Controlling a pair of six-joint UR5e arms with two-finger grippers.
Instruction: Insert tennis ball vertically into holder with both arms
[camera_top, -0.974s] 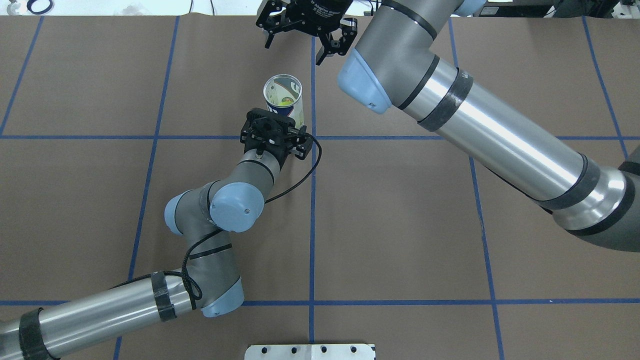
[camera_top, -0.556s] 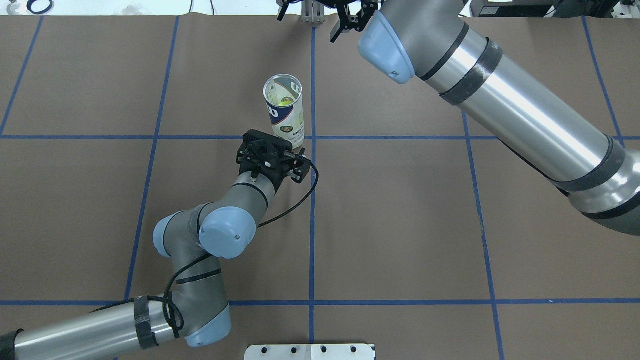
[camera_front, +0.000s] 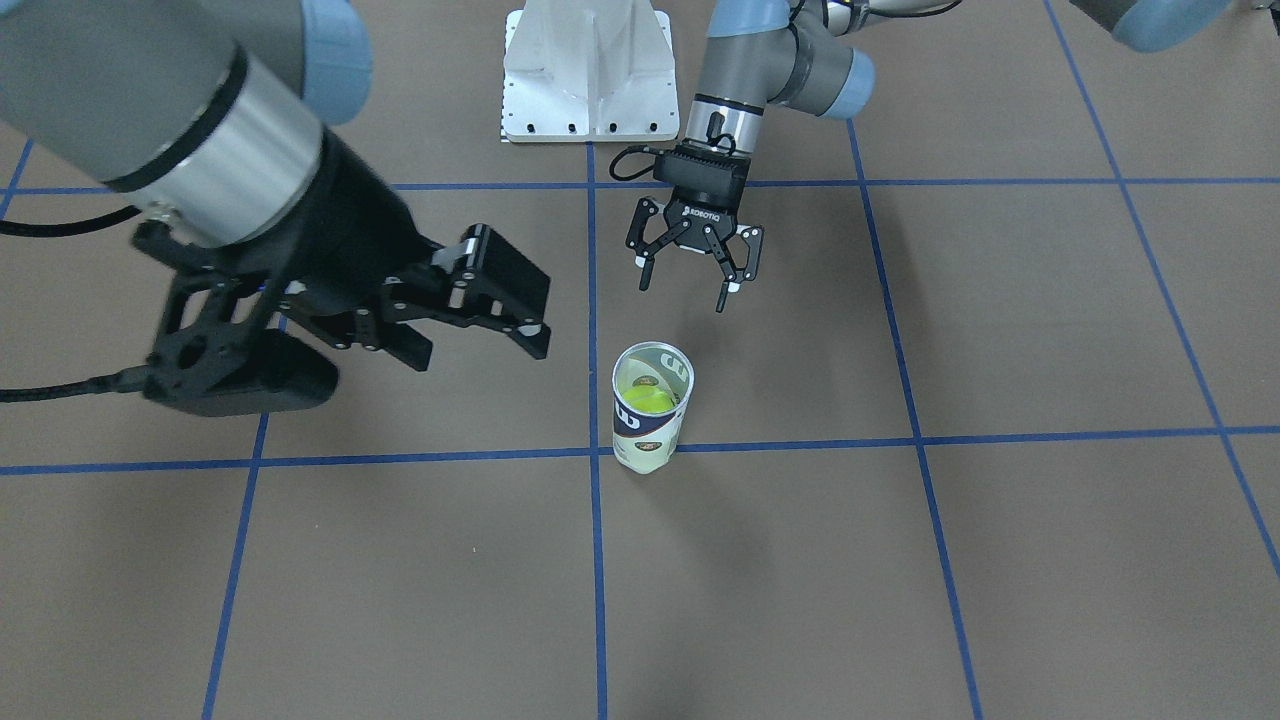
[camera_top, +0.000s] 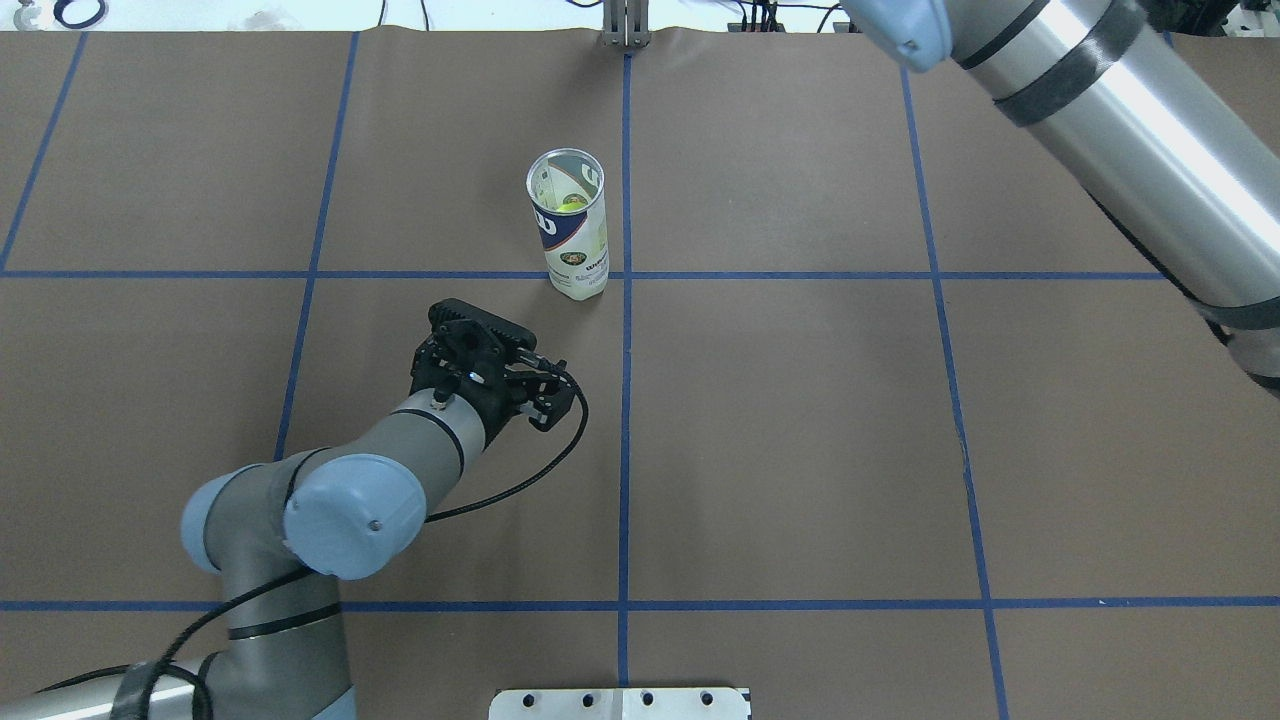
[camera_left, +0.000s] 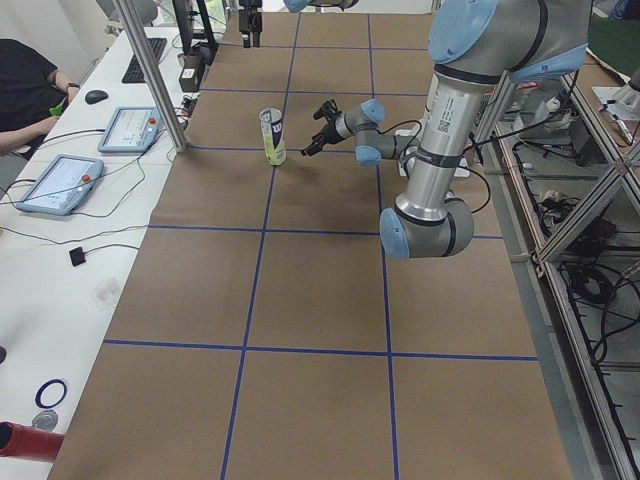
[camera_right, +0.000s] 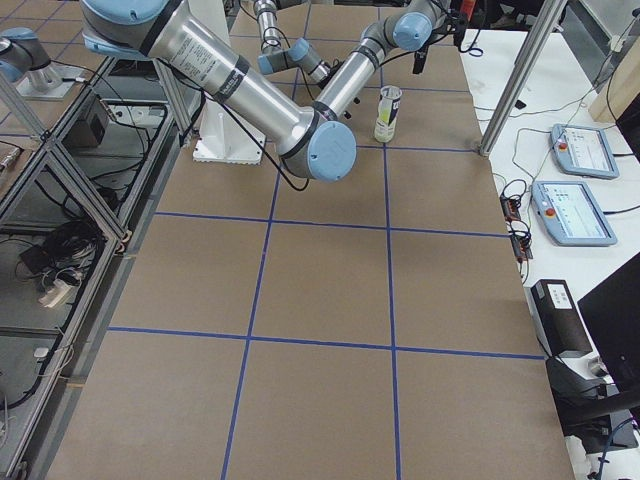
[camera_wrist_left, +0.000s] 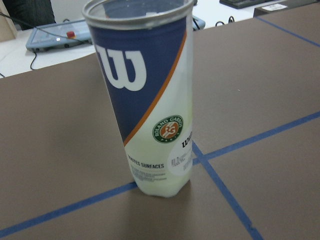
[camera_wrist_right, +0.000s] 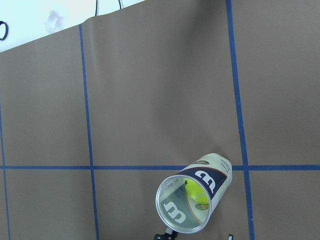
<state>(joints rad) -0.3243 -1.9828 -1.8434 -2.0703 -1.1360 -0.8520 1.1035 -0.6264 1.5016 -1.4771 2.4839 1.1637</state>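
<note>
Both arms are pulling off. The left claw (camera_front: 683, 290) was right up against the holder (camera_top: 568, 225) a second ago. Now it sits back toward the robot, well apart from the holder, fingers spread wide with nothing in them. The right claw (camera_front: 480, 350) has gone out of the overhead view entirely. From across the counter (camera_top: 800, 420) I see it raised and off to the side, also wide open and empty. The holder stands upright on its own, base on the blue tape line (camera_top: 800, 275) just beside the crossing, mouth open upward. The tennis ball (camera_front: 648, 402) is down inside it, yellow showing through the open top. I read this as insertion done, both claws released, retreat phase. Only clearing away seems left, and the holder looks steady, with no lean I can make out.
</note>
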